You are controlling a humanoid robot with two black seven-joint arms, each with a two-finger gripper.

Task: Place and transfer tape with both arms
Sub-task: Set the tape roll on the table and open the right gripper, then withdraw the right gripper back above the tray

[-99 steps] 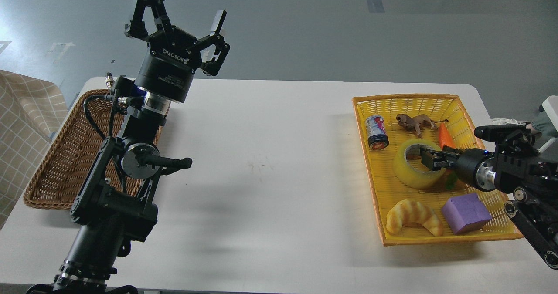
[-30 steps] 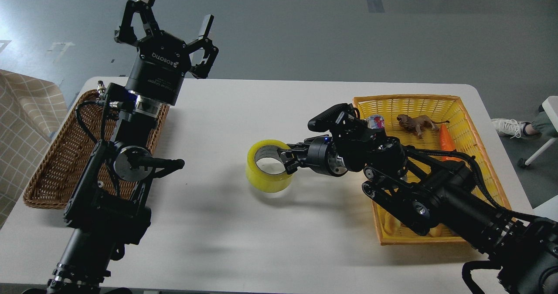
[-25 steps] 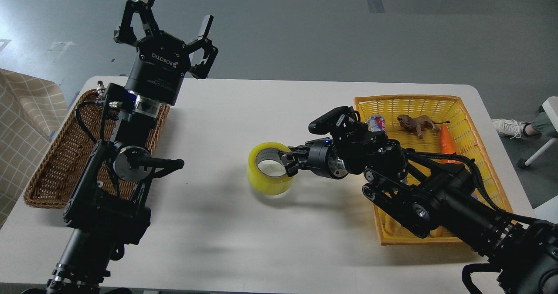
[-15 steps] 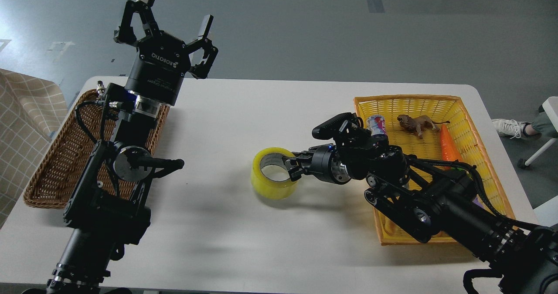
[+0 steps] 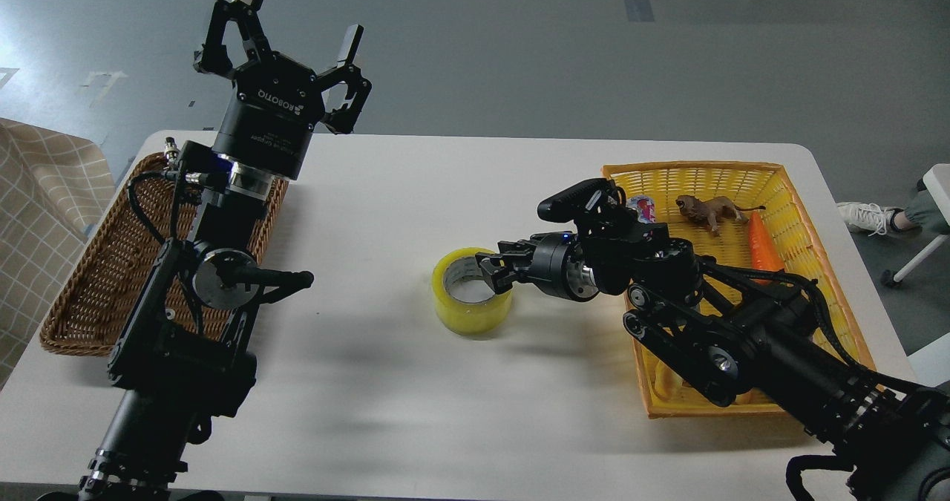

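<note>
The tape [image 5: 473, 314], a yellow translucent roll with a grey inner core, lies flat on the white table [image 5: 445, 427] near the middle. My right gripper [image 5: 496, 272] reaches in from the right and its fingers close on the roll's right rim, one finger inside the ring. My left gripper [image 5: 306, 11] is raised high above the table's far left, fingers spread wide and empty, well apart from the tape.
A brown wicker basket [image 5: 82, 278] stands at the left edge behind my left arm. A yellow basket [image 5: 698, 168] at the right holds a can [image 5: 643, 205], a toy lion [image 5: 709, 210] and a carrot [image 5: 761, 245]; my right arm covers its front.
My right gripper carried the tape out of the yellow basket to the table's middle. In the last second the roll went from tilted to flat on the table. My left arm stayed still.
</note>
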